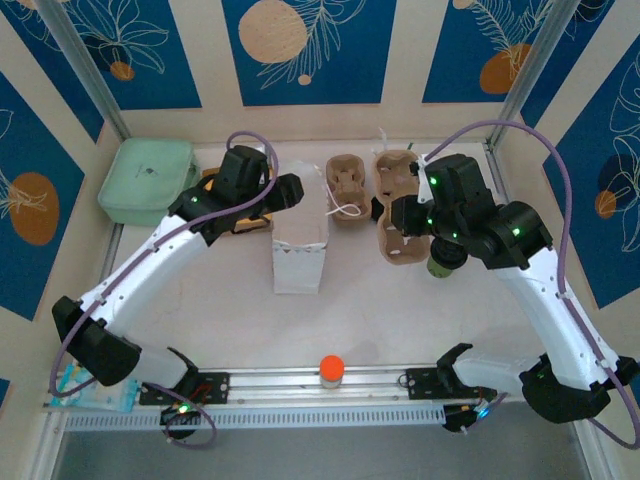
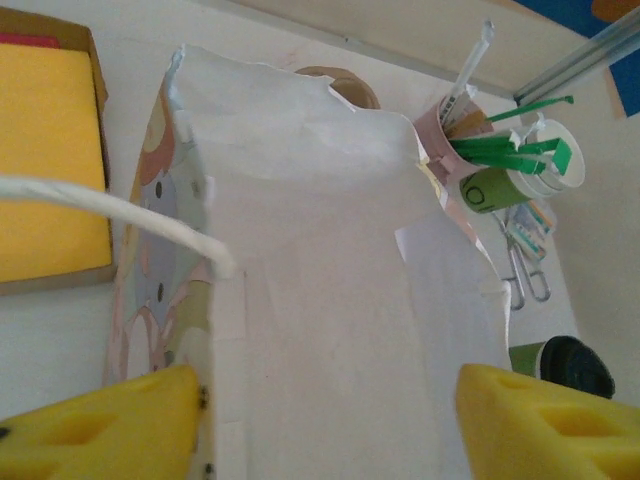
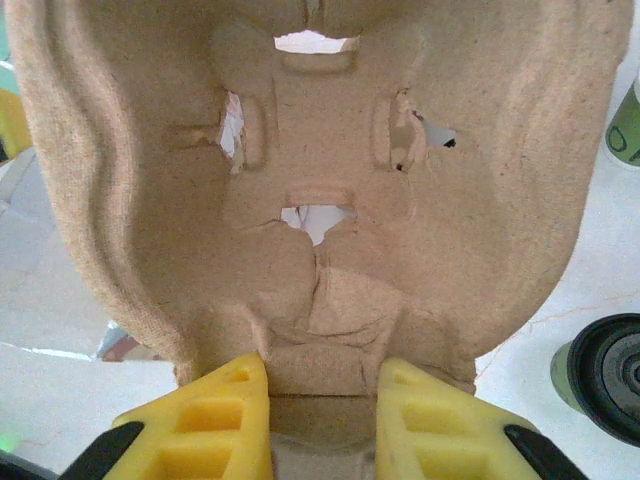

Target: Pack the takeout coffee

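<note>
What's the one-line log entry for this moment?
left gripper: open, at paper bag | right gripper: shut on pulp carrier | takeout coffee: lidded, standing on table, unpacked

Rough, fibrous, matt brown moulded pulp in the cup carrier (image 3: 320, 200), torn ragged round its holes. Thin, creased, matt white paper in the bag (image 2: 330, 300). Glossy, ridged black plastic on the takeout coffee (image 3: 605, 375) lid, matt green paper on its side. Smooth mint plastic in the far-left box (image 1: 148, 180). Bare silvery metal along the near rail (image 1: 270, 383).
</note>
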Tool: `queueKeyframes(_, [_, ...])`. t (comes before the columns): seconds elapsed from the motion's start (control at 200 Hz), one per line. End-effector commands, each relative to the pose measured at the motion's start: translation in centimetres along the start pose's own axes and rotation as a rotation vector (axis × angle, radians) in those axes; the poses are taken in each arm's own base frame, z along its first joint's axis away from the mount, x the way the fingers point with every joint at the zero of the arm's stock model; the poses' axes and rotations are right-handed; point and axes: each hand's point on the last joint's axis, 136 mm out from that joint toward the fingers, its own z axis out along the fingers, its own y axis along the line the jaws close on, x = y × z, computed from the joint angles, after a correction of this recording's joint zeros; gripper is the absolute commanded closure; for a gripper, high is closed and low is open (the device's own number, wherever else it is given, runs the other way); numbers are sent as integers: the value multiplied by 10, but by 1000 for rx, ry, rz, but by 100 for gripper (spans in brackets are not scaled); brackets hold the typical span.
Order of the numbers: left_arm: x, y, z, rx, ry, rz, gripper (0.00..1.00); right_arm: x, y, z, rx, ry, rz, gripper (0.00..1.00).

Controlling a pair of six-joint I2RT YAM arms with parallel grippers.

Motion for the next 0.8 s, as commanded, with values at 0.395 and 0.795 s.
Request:
queueKeyframes(0.395, [-22,23,-124,-17,-229,157,14,-15,12,-6,-1,-7,-26,78])
queueKeyframes(0.795, [85,116,-94,-105,-145,-104,65,-31,41,-8,-102,20,-23,77])
